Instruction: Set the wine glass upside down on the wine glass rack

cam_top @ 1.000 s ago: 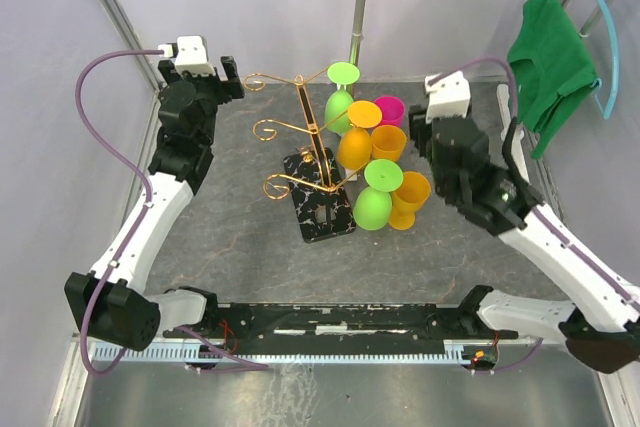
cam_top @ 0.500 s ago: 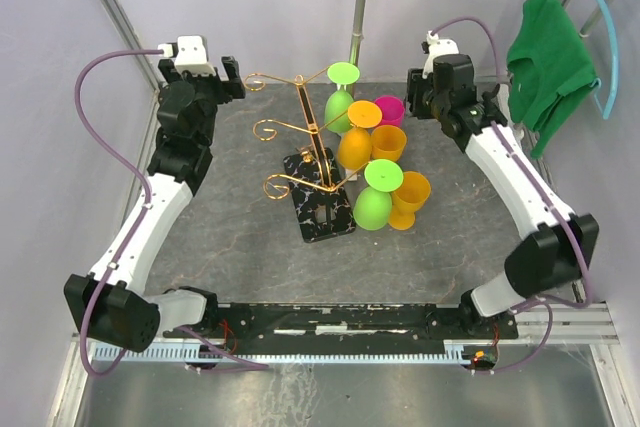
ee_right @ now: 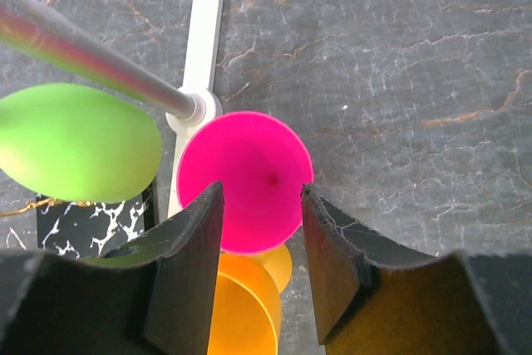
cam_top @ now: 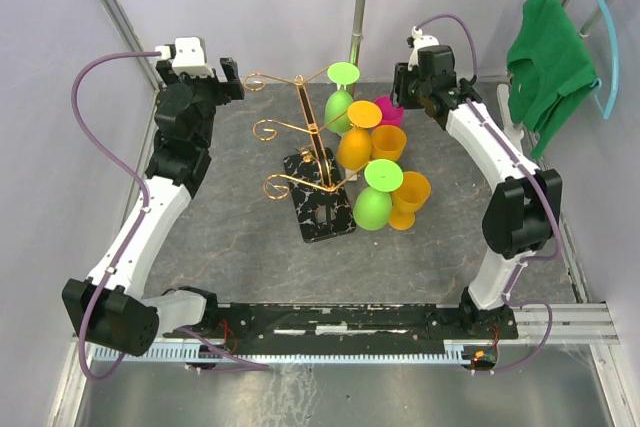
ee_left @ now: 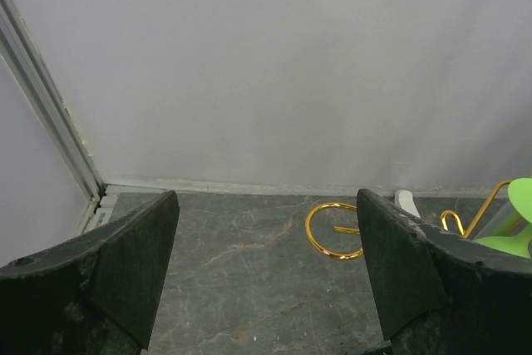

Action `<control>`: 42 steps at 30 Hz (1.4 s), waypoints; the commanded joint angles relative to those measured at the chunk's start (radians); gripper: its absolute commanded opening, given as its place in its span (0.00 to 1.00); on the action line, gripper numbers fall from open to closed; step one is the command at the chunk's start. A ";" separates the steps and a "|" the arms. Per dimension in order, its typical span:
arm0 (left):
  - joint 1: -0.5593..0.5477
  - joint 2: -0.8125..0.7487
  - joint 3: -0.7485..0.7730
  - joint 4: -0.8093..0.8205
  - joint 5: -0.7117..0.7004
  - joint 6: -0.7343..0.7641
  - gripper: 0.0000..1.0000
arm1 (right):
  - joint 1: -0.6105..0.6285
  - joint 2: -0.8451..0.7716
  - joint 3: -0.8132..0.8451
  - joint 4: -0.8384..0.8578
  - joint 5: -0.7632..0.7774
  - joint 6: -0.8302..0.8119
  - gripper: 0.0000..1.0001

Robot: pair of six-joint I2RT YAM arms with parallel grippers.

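Note:
The gold wine glass rack (cam_top: 305, 137) stands on its black marbled base (cam_top: 318, 212) mid-table. Two green glasses (cam_top: 340, 109) and one orange glass (cam_top: 354, 147) hang upside down on its right arms. A pink wine glass (cam_top: 391, 109) stands upright behind two upright orange ones (cam_top: 389, 141). My right gripper (cam_top: 408, 87) is open and hovers right above the pink glass (ee_right: 245, 172), its jaws (ee_right: 260, 197) over the rim on both sides, not touching. My left gripper (cam_top: 231, 75) is open and empty at the back left, facing a gold scroll (ee_left: 332, 230).
A white pole stand (cam_top: 355, 17) rises behind the glasses; its flat base (ee_right: 204, 39) lies beside the pink glass. A green cloth on a blue hanger (cam_top: 550, 57) hangs at the back right. Walls close in at the left and back.
My right arm has swung from the right side to the back, bringing its open gripper over the pink glass. The left arm and the glasses have not moved.

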 commanded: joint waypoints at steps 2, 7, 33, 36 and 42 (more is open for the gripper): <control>0.003 0.014 0.022 0.038 0.007 -0.012 0.93 | -0.001 0.036 0.092 0.005 0.062 -0.029 0.50; 0.002 0.052 0.053 0.028 0.005 -0.010 0.93 | -0.002 0.073 0.110 -0.034 0.072 -0.043 0.50; 0.003 0.158 0.215 -0.070 0.054 -0.174 0.93 | -0.002 0.010 0.051 -0.083 0.211 -0.122 0.01; 0.002 0.196 0.309 -0.148 0.023 -0.260 0.93 | -0.003 -0.070 0.049 -0.077 0.287 -0.167 0.01; 0.003 0.295 0.567 -0.403 -0.030 -0.452 0.94 | -0.003 -0.251 0.063 -0.042 0.373 -0.295 0.01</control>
